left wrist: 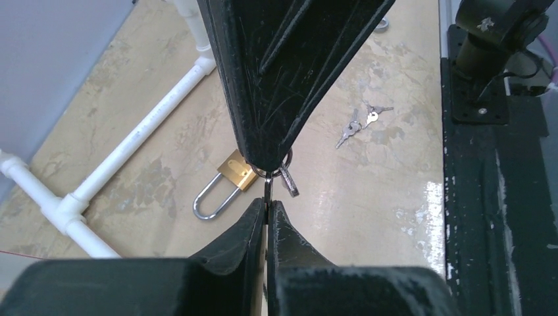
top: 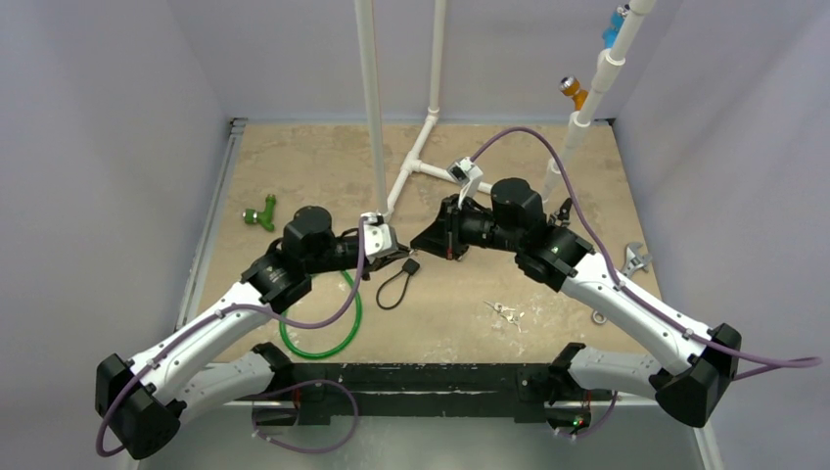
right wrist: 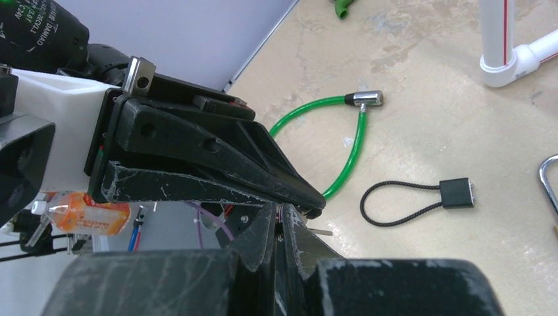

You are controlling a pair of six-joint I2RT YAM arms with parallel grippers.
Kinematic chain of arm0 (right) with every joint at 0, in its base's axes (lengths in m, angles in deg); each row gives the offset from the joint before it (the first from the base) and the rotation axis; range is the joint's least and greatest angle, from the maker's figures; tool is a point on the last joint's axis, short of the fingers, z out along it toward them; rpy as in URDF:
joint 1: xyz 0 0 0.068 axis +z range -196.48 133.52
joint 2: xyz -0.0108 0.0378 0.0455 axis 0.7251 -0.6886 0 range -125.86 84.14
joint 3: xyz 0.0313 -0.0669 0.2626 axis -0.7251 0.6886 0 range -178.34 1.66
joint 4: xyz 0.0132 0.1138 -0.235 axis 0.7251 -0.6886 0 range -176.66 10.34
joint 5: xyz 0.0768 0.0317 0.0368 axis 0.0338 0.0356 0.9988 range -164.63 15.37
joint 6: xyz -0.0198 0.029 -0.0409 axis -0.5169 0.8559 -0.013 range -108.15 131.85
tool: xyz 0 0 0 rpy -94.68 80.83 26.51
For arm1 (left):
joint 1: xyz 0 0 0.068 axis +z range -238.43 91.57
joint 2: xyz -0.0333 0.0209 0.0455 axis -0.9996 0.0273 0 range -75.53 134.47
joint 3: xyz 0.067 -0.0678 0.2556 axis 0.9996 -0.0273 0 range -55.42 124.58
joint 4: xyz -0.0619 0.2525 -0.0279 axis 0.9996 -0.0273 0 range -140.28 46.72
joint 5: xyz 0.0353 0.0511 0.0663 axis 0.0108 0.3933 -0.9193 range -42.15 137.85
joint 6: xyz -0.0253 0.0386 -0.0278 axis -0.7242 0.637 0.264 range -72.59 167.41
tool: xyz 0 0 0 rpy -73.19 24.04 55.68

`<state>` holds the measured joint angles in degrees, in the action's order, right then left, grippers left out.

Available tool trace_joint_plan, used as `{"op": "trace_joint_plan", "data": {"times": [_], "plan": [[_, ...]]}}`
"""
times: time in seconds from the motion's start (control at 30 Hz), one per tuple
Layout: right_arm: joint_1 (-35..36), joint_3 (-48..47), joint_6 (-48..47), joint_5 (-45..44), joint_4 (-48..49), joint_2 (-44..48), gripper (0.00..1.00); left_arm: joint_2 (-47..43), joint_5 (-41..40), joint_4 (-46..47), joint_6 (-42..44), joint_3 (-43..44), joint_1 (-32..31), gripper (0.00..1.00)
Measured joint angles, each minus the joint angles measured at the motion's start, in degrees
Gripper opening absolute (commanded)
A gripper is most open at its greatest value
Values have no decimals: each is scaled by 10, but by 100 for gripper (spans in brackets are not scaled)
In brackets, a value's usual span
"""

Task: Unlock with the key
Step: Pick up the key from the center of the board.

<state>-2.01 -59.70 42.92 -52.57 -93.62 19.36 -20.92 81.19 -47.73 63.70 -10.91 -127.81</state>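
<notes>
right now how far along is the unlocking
Done: the key is off the table. In hand: the left tool pinches it and the right tool its ring, tip to tip. To do: the brass padlock lies on the table, shackle seemingly shut, no key in it; insert and turn.

The tan table (top: 294,157) carried a brass padlock (left wrist: 235,170), loose keys (top: 506,313), a black cable loop (right wrist: 457,193) (near a green cable lock (right wrist: 365,99)), a wrench (top: 636,260) and a green fitting (top: 261,212).
</notes>
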Motion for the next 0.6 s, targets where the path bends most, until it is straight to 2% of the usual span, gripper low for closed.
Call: {"op": "trace_joint_plan", "data": {"times": [0.03, 0.1, 0.13, 0.23, 0.33, 0.6], "plan": [[0, 0, 0, 0, 2, 0, 12, -1, -4, 0, 5, 0, -1, 0], [0, 0, 2, 2, 3, 0, 37, -3, -11, -9, 28, 3, -1, 0], [0, 0, 4, 3, 4, 0, 45, -4, -15, -18, 47, 6, -1, 0], [0, 0, 3, 10, -2, 0, 58, -6, -34, -58, 126, 26, 0, 0], [0, -1, -5, 15, -18, 2, 63, -13, -52, -95, 224, 47, 0, 0], [-10, -42, -39, 2, -58, 4, 63, -44, -84, -205, 443, 94, 0, 0]]}}
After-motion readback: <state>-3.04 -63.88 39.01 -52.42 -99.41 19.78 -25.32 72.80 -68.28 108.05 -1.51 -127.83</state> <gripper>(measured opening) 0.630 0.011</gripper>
